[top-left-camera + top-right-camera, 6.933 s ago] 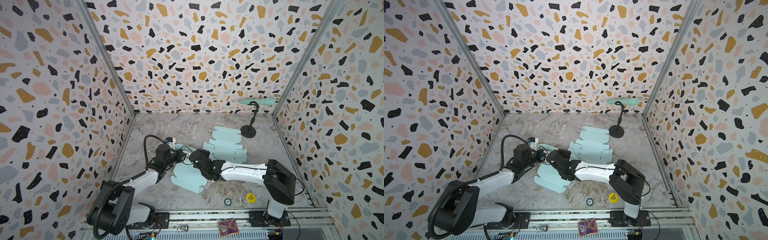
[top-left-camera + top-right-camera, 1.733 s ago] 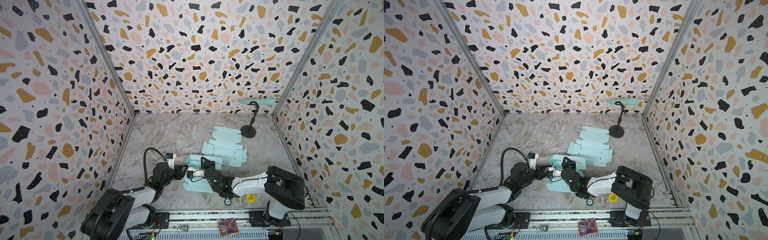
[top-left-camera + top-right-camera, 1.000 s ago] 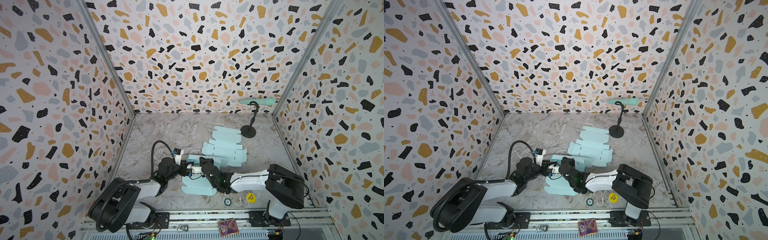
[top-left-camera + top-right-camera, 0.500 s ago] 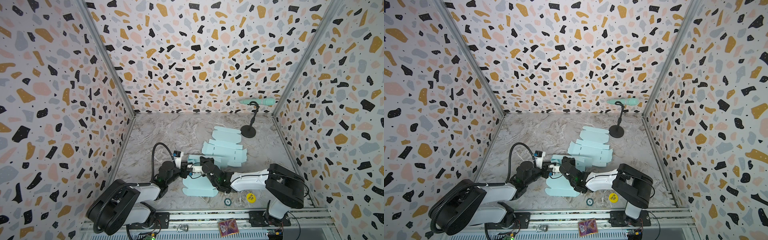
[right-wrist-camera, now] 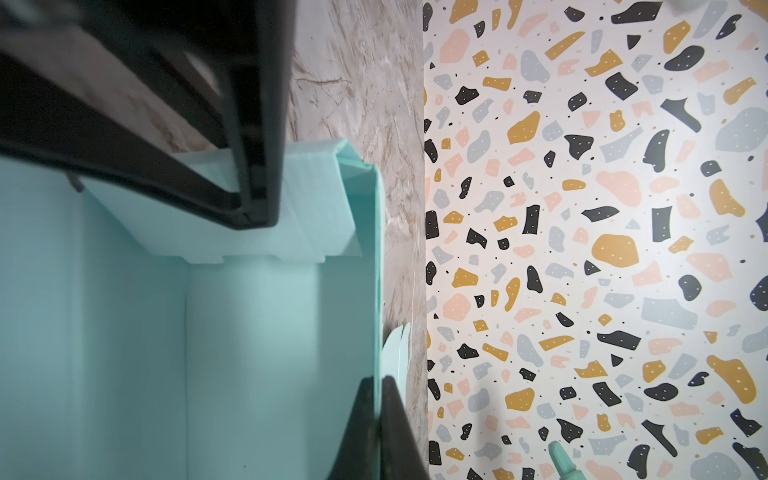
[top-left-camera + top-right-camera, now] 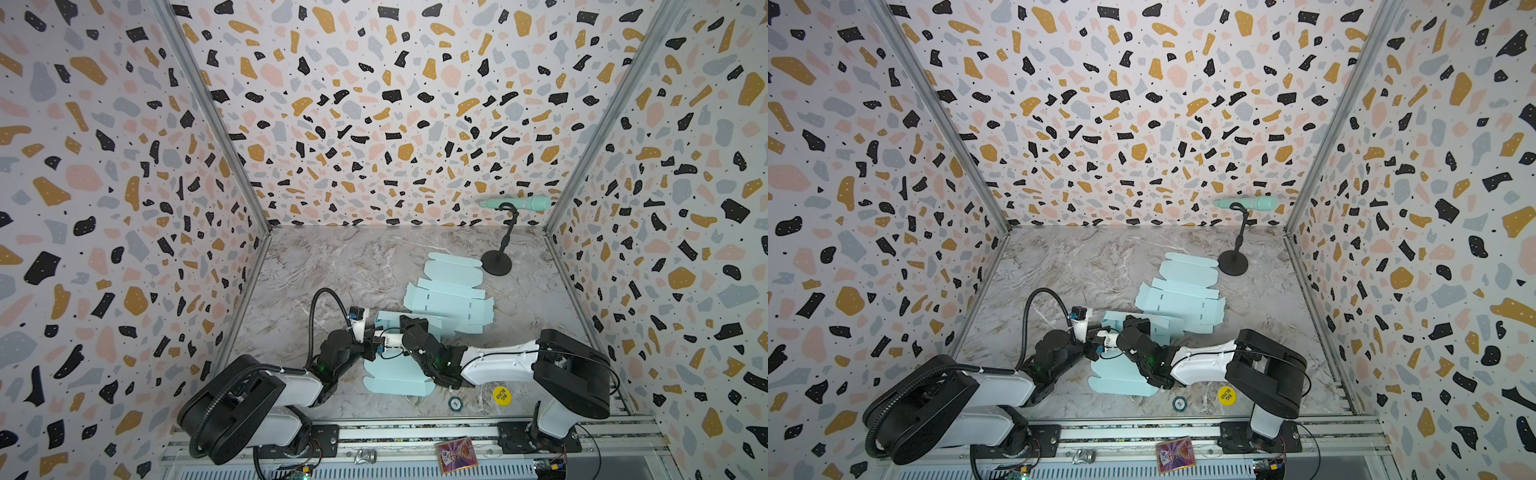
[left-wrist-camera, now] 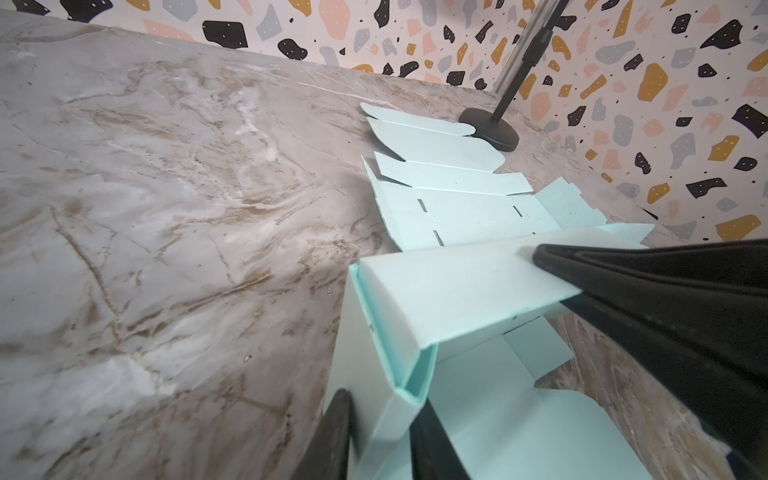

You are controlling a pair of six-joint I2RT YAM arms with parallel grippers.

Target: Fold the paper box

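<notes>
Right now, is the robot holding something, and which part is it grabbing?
Yes, the paper box. The left gripper is still part open around its folded-over wall near a corner; the right gripper pinches the edge of a thin upright wall.

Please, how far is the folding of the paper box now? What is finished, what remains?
Done: one wall of the paper box stands, its flap folded over inward. In hand: the left gripper is still part open around that folded wall; the right gripper pinches the wall edge beside it. Left: the wide front flap lies flat on the table, so the box is open.
</notes>
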